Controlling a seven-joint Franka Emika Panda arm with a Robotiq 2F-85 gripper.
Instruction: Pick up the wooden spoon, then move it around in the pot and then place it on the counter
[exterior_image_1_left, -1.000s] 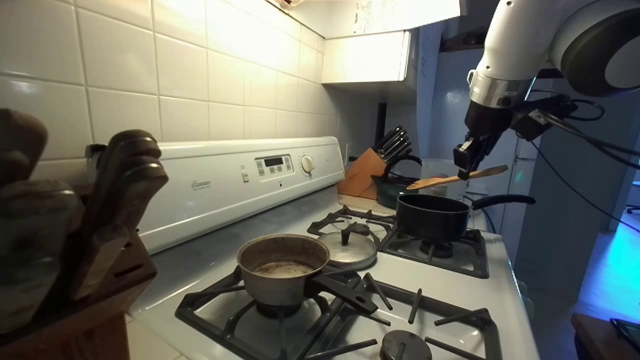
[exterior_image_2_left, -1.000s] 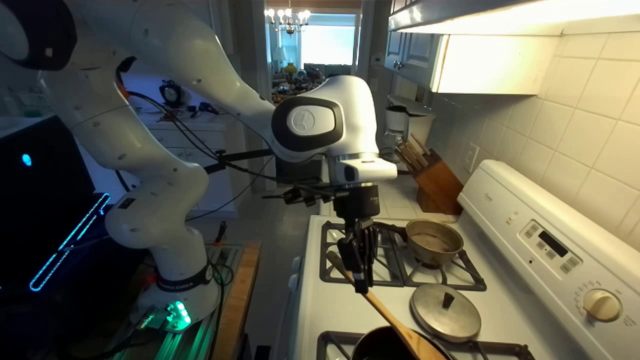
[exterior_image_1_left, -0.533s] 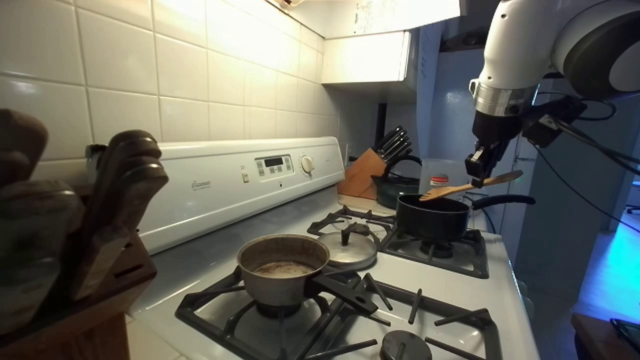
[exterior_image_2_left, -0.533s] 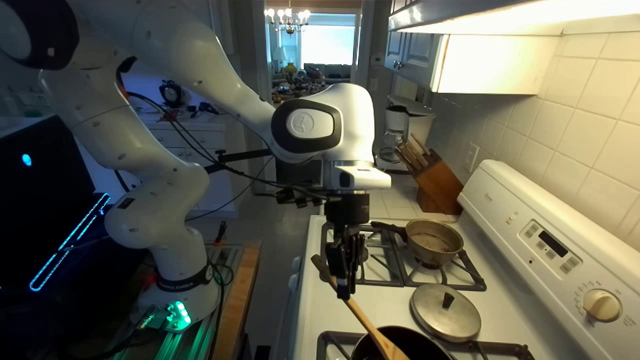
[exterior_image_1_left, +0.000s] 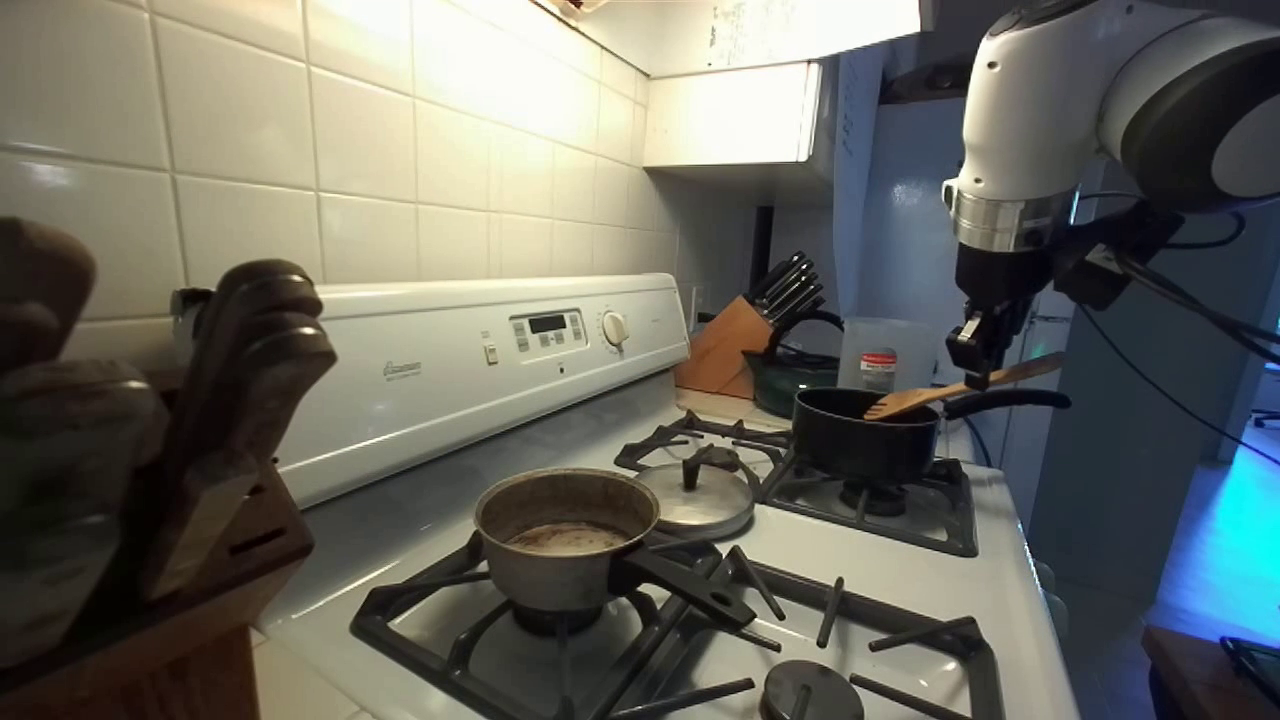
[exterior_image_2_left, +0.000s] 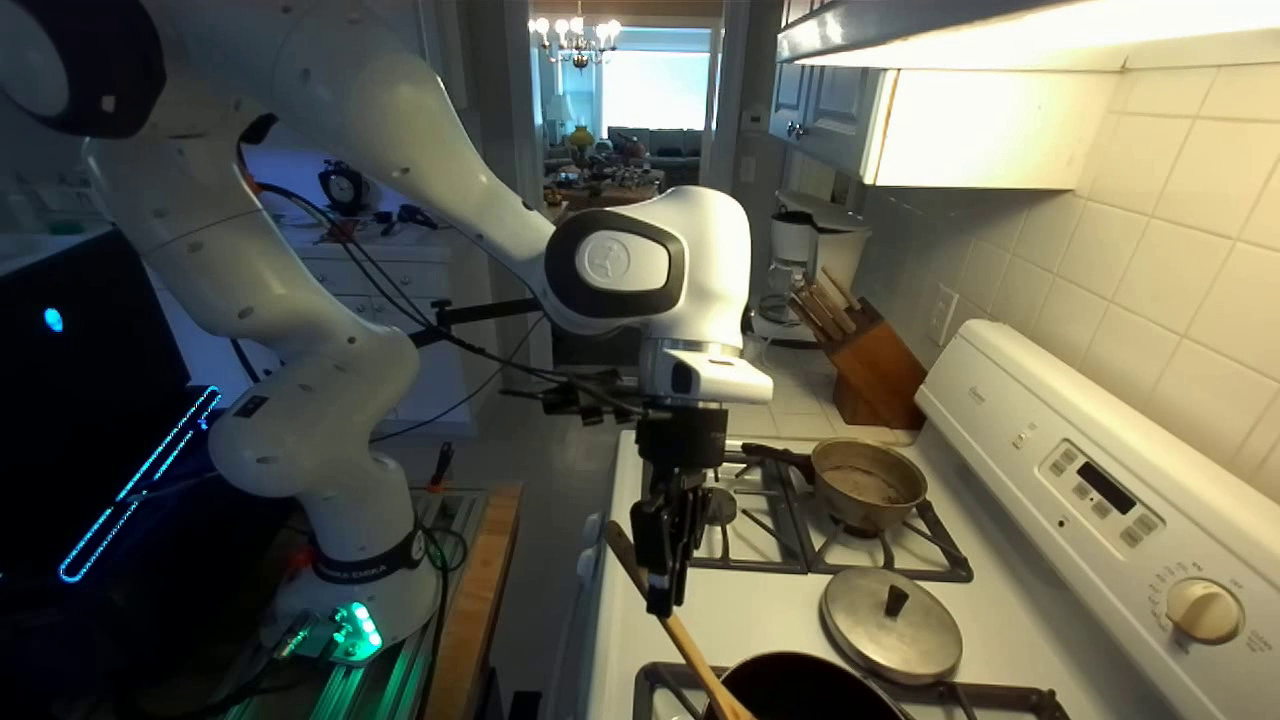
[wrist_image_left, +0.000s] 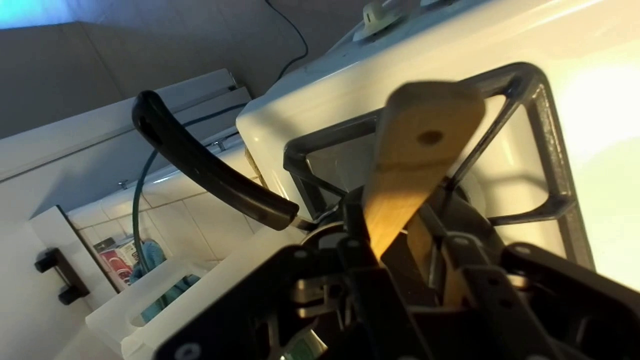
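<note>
Exterior view: jaws of the gripper (exterior_image_1_left: 980, 378) clamp the wooden spoon (exterior_image_1_left: 932, 395). Long axis slants, head down-left at the mouth of the black saucepan (exterior_image_1_left: 862, 450), handle raised right.

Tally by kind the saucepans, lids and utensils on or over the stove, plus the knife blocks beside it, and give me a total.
Saucepans: 2 (black saucepan, stained grey saucepan)
Lids: 1 (metal lid)
Utensils: 1 (wooden spoon, held in the claw)
Knife blocks: 2 (block of black-handled knives, block of wooden-handled knives)
Total: 6
</note>
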